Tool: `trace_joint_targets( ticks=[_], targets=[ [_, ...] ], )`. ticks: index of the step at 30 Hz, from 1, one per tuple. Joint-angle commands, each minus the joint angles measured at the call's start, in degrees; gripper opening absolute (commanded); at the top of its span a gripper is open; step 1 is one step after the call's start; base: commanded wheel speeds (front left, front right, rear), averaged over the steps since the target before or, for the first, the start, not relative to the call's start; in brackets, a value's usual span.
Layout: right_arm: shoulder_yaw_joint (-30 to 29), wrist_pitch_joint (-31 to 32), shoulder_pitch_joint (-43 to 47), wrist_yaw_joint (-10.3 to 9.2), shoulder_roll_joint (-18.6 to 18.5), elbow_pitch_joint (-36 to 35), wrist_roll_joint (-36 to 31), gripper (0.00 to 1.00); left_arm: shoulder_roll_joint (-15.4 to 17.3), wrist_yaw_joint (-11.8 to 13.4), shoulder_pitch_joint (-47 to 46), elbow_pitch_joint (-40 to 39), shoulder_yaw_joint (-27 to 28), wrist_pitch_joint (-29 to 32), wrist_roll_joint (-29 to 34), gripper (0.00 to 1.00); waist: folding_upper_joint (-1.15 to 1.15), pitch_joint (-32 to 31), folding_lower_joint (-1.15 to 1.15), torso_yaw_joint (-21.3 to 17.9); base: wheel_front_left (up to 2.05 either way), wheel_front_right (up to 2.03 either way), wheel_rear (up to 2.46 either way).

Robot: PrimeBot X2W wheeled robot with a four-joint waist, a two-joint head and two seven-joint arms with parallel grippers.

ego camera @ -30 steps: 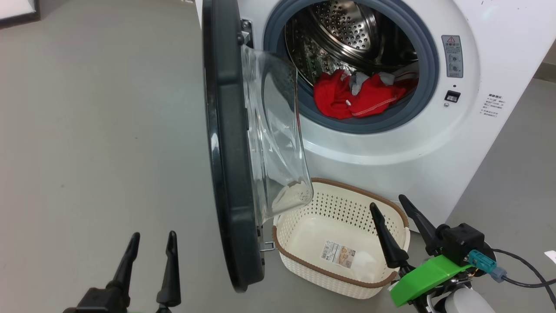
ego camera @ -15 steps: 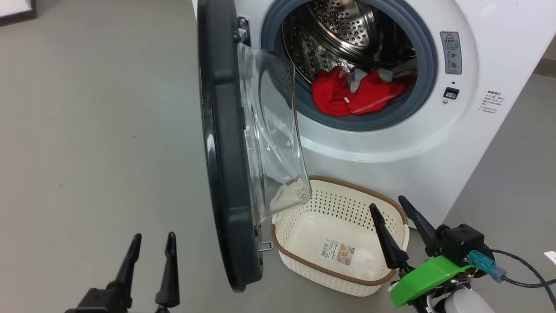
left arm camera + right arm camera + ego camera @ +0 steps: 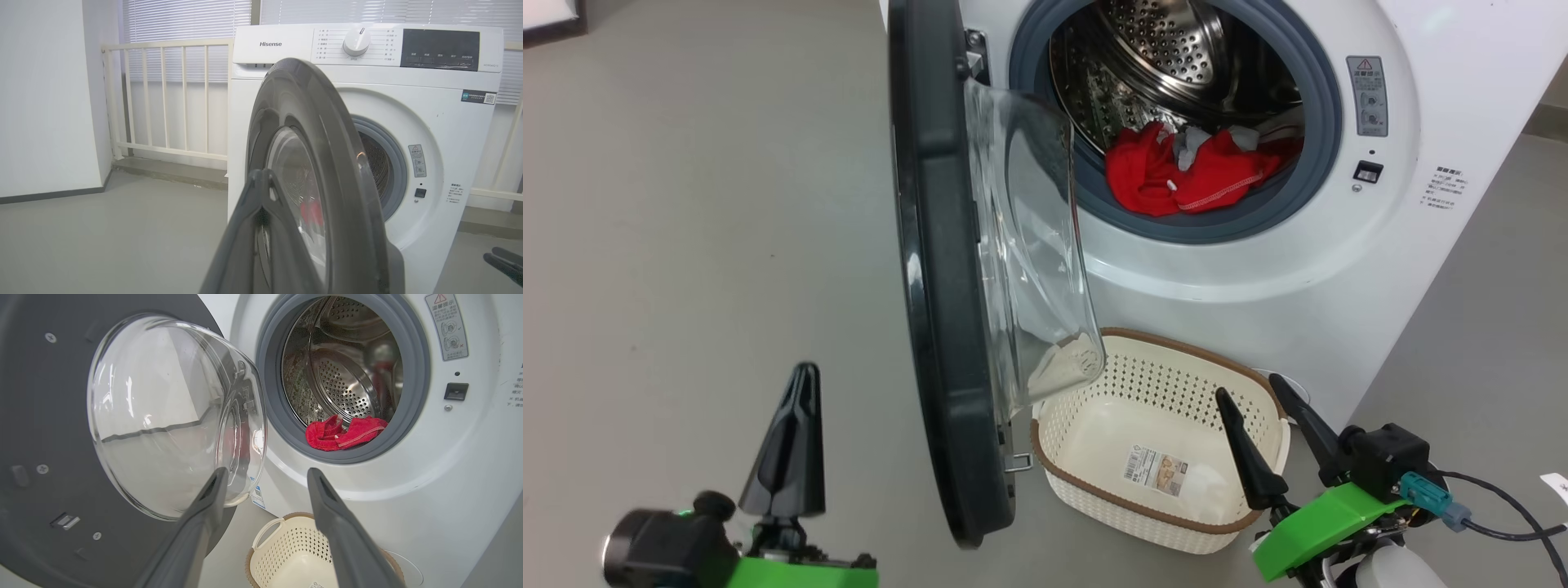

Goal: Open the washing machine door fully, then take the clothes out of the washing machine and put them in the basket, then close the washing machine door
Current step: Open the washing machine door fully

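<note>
Facing you edge-on, the washing machine door (image 3: pixel 939 327) is standing upright.
Your left gripper (image 3: pixel 805 377) is clenching, seemingly empty; right gripper (image 3: pixel 1248 385) is gaping.

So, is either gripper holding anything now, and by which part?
Nothing is held. The left gripper is shut on nothing; the right gripper is open and empty.
</note>
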Motion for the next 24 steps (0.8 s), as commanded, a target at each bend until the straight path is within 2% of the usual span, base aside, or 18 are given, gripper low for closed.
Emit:
trace_joint_targets(
  ticks=[1,6,10,16,24],
  targets=[
    [1.56,-0.52,-1.69,0.36,0.21,-1.15,0.32,1.00,0.52,-0.82,-2.93,-2.71,2.11,-0.59,0.36,0.00,0.00,0.09,0.00,-0.14,0.00,0.00,0.00],
    [1.97,-0.52,-2.14,0.36,0.21,-1.03,0.30,1.00,-0.56,-3.37,-5.09,-9.69,2.15,-0.66,0.79,0.00,0.00,0.45,0.00,-0.59,0.00,0.00,0.00],
    [1.74,-0.52,-2.51,0.36,0.21,-0.91,0.10,1.00,-1.37,-6.58,-6.00,-13.60,-0.20,-0.67,1.58,0.00,0.00,0.71,0.00,-1.02,0.00,0.00,0.00],
    [1.48,-0.52,-2.68,0.36,0.21,-0.94,0.16,1.00,-1.55,-9.44,-6.65,-12.05,-5.70,1.00,1.41,0.00,0.00,1.02,0.00,-1.43,0.00,0.00,0.00],
    [1.62,-0.52,-3.08,0.36,0.21,-0.95,0.30,1.00,-1.88,-9.96,-6.53,-7.47,-9.46,6.22,0.48,0.00,0.00,2.02,0.00,-2.15,0.00,0.00,0.00]
  ],
)
